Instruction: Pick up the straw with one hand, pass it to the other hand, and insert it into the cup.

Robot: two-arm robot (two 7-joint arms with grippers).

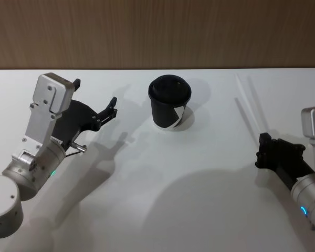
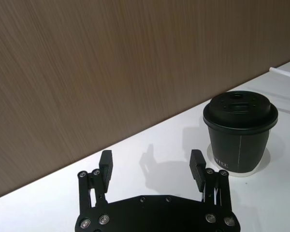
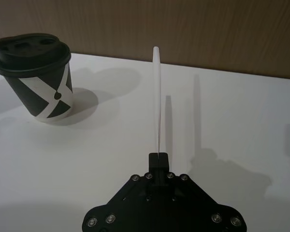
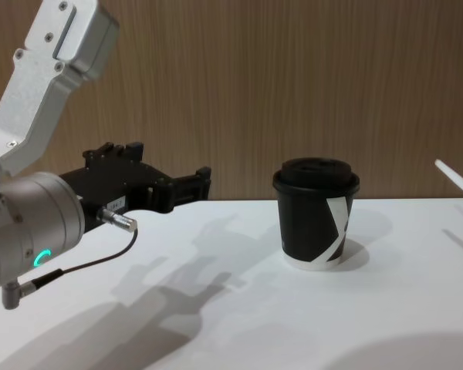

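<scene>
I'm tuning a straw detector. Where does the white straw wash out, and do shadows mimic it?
Right wrist view: the straw, held by the right gripper, casts two thin straw-like shadows on the table. Head view: it fades into the table, beside shadow lines. Chest view: its tip reads clearly against the brown wall; the left gripper throws soft shadows.

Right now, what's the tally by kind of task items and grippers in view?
cup: 1, upright, lid on
straw: 1, pinched in the right gripper
grippers: 2, the left gripper open, the right one shut on the straw
total: 4
</scene>
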